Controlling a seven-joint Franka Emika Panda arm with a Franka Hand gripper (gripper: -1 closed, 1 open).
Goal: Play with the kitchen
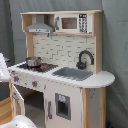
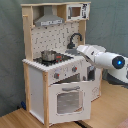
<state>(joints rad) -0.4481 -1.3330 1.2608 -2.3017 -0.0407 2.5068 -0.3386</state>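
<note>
Kitchen (image 1: 65, 70) toys rarely come this complete: the tall white and pale-wood play kitchen fills the middle of both exterior views (image 2: 57, 65), standing on a wooden floor (image 2: 107, 107) in front of a grey curtain (image 1: 115, 40).

Along its top, a grey hood (image 1: 39, 27) sits beside a microwave (image 1: 72, 22) with a dark window. Below them is a white tiled back wall (image 1: 60, 50). On the kitchen's surface (image 1: 102, 80), a black hob (image 1: 32, 66) carries a small metal pot (image 1: 33, 61), and a grey sink (image 1: 74, 73) lies next to the hob, with a curved black tap (image 1: 85, 59) rising behind it. A row of knobs (image 2: 64, 73) runs across the front panel under the hob. The oven door (image 2: 68, 100), with a pale window, appears open in the second exterior view, while a narrow white door (image 1: 18, 100) beneath the hob hangs open in the first exterior view. A second white door with a dark panel (image 1: 62, 106) sits under the sink.

The white arm (image 2: 102, 57), with a blue ring on one joint, reaches in from the second exterior view's right and ends in front of the kitchen, off the hob side, away from the tap. I cannot tell how the end effector is set, or whether it has hold of anything.
</note>
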